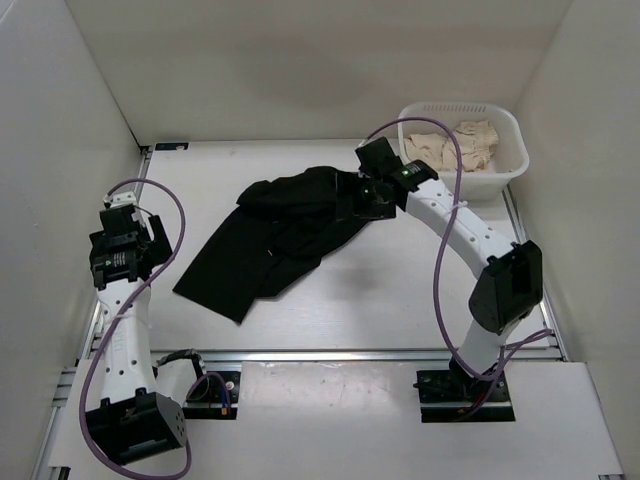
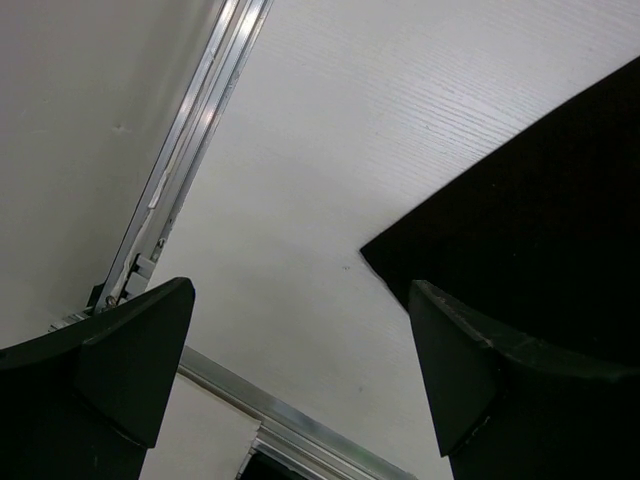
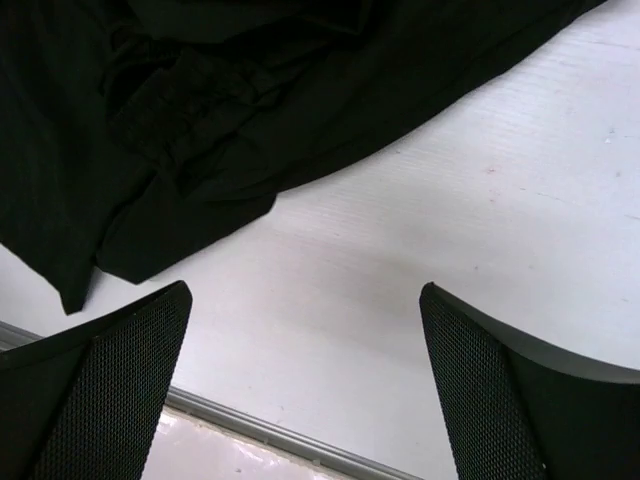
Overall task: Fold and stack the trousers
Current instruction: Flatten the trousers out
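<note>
Near left, the left jaws stood wide apart, empty, over bare surface [image 2: 330, 130]. Mid-surface, the trousers [image 1: 275, 240] lay rumpled, legs trailing toward near left. The right jaws, wide apart and empty, hung at their bunched far-right end. A basket [image 1: 490, 182] of pale cloths [image 1: 465, 140] sat far right.

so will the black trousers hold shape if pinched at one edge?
Likely floppy: the trousers lie in soft bunched folds, so a one-point lift probably drapes. Pushed, they'd likely wrinkle rather than slide whole across the smooth table.
</note>
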